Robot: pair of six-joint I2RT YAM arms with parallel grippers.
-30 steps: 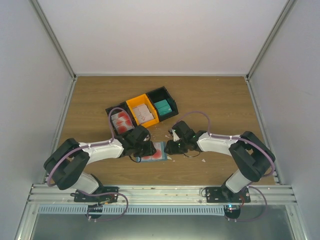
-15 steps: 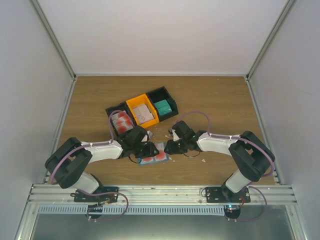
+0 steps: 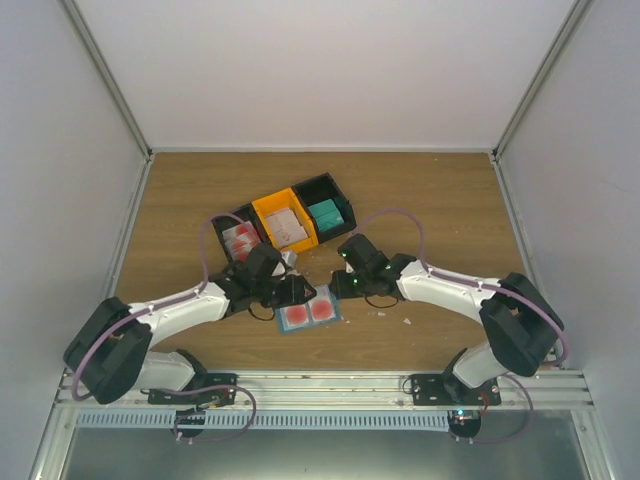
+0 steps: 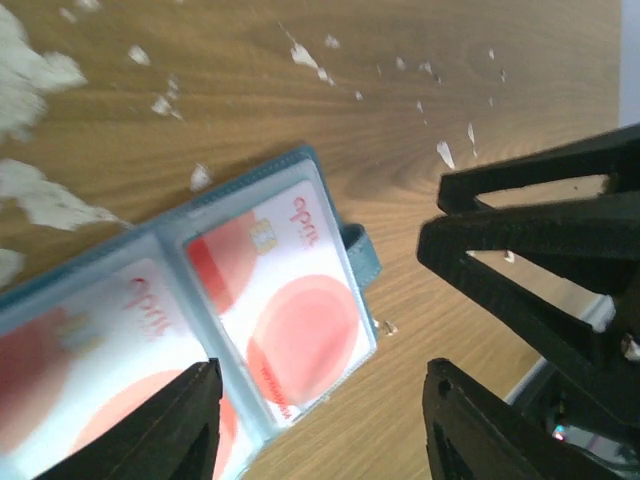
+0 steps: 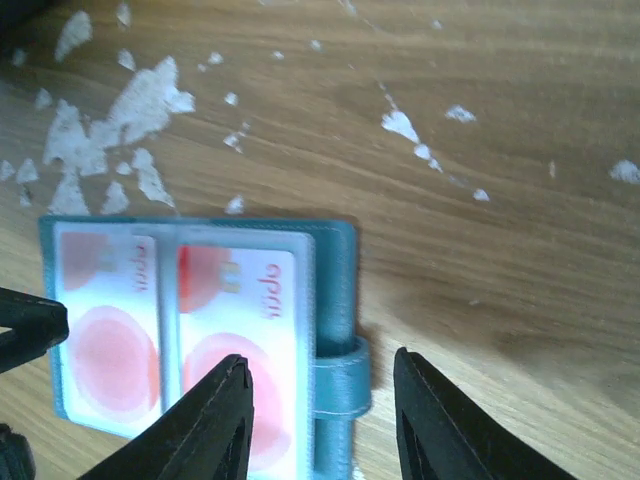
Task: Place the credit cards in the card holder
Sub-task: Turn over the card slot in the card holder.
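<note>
The blue-teal card holder (image 3: 309, 312) lies open and flat on the wooden table between my two arms. Two red-and-white credit cards (image 3: 297, 316) (image 3: 321, 308) sit side by side in its clear sleeves. In the left wrist view the holder's edge (image 4: 360, 250) and one card (image 4: 290, 300) lie below my left gripper (image 4: 320, 420), which is open and holds nothing. My right gripper (image 5: 325, 420) is open too, hanging over the holder's strap loop (image 5: 340, 385) and beside a card (image 5: 240, 330). In the top view the left gripper (image 3: 290, 290) and right gripper (image 3: 340, 285) flank the holder's far edge.
Three bins stand in a row behind the holder: a black bin (image 3: 222, 222) with more red-and-white cards, a yellow bin (image 3: 268, 206), and a black bin (image 3: 325, 188) with a brighter teal stack. White scraps (image 5: 120, 120) litter the wood nearby.
Both grippers have opened and drawn back from the holder. The holder now lies flat and uncovered with both cards showing. The left arm has lifted a little.
</note>
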